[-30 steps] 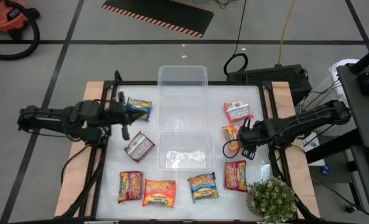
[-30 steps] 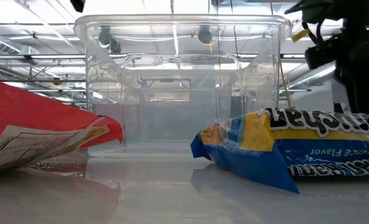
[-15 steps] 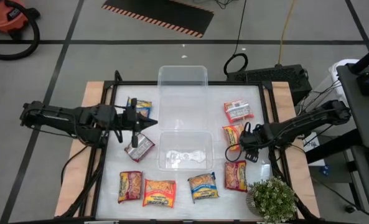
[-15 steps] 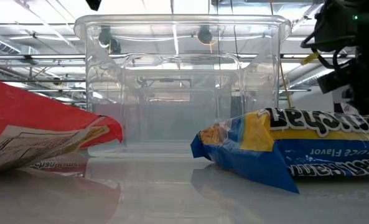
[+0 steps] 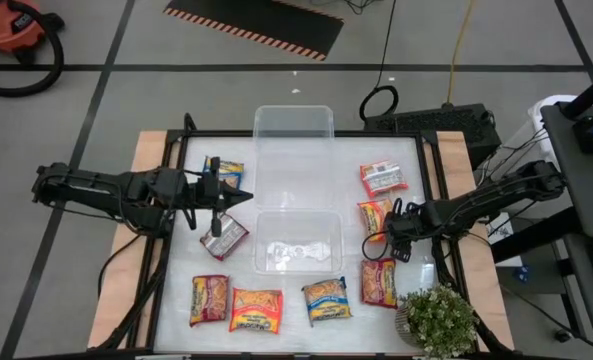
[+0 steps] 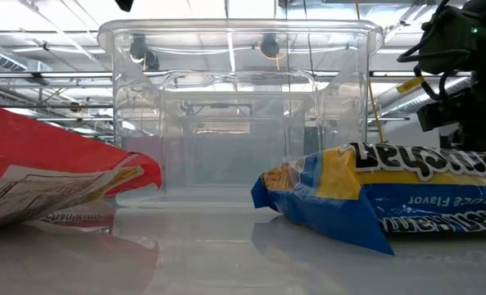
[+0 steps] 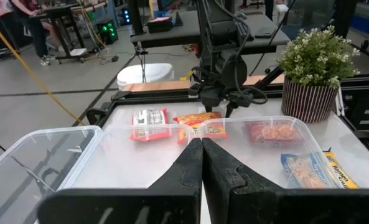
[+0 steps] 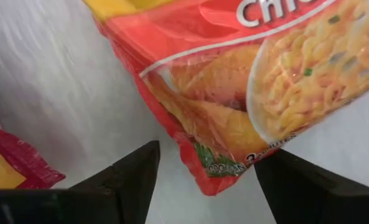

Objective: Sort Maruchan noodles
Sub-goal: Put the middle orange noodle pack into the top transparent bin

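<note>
The white table top [image 5: 306,150] is framed by a black rail, with bare wood showing past it on the left and right edges. Two clear plastic bins sit down the middle: the far bin [image 5: 293,130] overhangs the back rail, and the near bin [image 5: 297,241] lies in the centre. Open white surface remains between the bins and the packets on either side.

On the left side lie a blue-yellow ramen packet [image 5: 225,172] near the far bin and a silver-red ramen packet [image 5: 222,236] beside the near bin. Along the front edge sit four more packets (red, orange-yellow, blue-yellow, red), the last, a red packet [image 5: 378,282], just beside a small potted plant [image 5: 438,320] at the front right corner. On the right side lie a red-white ramen packet [image 5: 382,178] and, nearer, an orange-yellow ramen packet [image 5: 373,217].

The left gripper [image 5: 228,200] reaches in from the left edge, stretched level between the two left packets; its fingers [image 7: 190,163] are pressed together, holding nothing.

The right gripper [image 5: 394,238] comes in from the right edge, angled down at the orange-yellow packet [image 8: 234,81]; its fingers [image 8: 134,171] are spread wide, straddling the packet's corner.
</note>
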### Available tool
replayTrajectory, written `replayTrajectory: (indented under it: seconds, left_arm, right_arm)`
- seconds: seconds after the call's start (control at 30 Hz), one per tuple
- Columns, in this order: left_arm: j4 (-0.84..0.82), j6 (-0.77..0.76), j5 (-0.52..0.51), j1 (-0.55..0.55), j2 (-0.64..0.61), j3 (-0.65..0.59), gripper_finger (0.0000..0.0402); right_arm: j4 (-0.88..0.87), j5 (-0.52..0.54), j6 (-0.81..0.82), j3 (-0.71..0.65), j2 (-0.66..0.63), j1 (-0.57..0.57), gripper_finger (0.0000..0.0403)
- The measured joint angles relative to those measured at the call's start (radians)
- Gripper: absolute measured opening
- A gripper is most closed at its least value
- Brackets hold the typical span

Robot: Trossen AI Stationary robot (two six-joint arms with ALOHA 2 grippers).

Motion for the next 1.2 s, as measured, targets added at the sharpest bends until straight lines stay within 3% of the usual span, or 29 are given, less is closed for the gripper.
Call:
replayTrajectory:
  seconds: [0.13, 0.67, 0.97, 1.2]
  left_arm:
    - [0.006, 0.002, 0.000, 0.000, 0.000, 0.000, 0.0006]
    - [0.006, 0.025, 0.000, 0.000, 0.000, 0.000, 0.0006]
    - [0.007, 0.056, 0.000, 0.000, 0.000, 0.000, 0.0006]
    - [0.008, 0.062, 0.000, 0.000, 0.000, 0.000, 0.0006]
  right_arm:
    - [0.005, -0.001, 0.028, 0.000, 0.001, 0.000, 0.0213]
    - [0.010, 0.023, 0.093, 0.004, 0.002, -0.001, 0.0008]
    - [0.012, 0.054, 0.092, 0.049, -0.059, -0.001, 0.0001]
    - [0.012, 0.165, 0.075, 0.113, -0.181, -0.001, 0.0000]
